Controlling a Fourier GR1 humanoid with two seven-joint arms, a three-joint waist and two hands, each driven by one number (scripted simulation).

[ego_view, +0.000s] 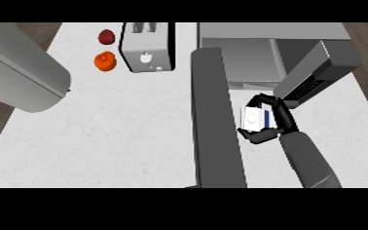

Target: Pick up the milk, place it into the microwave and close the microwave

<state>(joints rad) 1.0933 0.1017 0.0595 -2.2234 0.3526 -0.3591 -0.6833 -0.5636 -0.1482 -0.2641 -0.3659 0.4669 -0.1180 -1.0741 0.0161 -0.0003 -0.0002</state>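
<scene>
- Right hand (277, 119) has its fingers curled round the milk (253, 118), holding it just in front of the microwave (244, 48), beside the open door (215, 122).
- Milk carton looks light, stiff-sided and smooth; gripping across its flat sides should suit it.
- Left hand is out of view.

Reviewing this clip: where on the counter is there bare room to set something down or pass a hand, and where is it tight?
Bare: the broad white counter below the toaster, left of the open microwave door.
Crowded: between that door and the microwave, where the right hand holds the milk.
</scene>
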